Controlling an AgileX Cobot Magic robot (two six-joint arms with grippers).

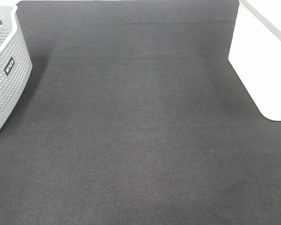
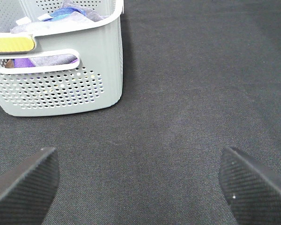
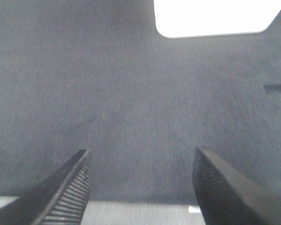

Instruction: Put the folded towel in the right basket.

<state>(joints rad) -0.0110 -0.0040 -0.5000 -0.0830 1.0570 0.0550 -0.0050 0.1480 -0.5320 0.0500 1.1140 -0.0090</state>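
No folded towel lies on the dark cloth in the overhead view. The grey perforated basket (image 1: 7, 70) stands at the far left; the left wrist view shows it (image 2: 61, 89) holding purple, blue and grey cloth (image 2: 61, 16). The white right basket (image 1: 264, 65) stands at the far right and also shows in the right wrist view (image 3: 215, 18). My left gripper (image 2: 140, 187) is open and empty above the cloth, short of the grey basket. My right gripper (image 3: 143, 187) is open and empty over the cloth, short of the white basket. Neither arm shows in the overhead view.
A dark grey cloth (image 1: 140, 140) covers the table between the two baskets. A pale table edge (image 3: 131, 213) shows under the right gripper in the right wrist view.
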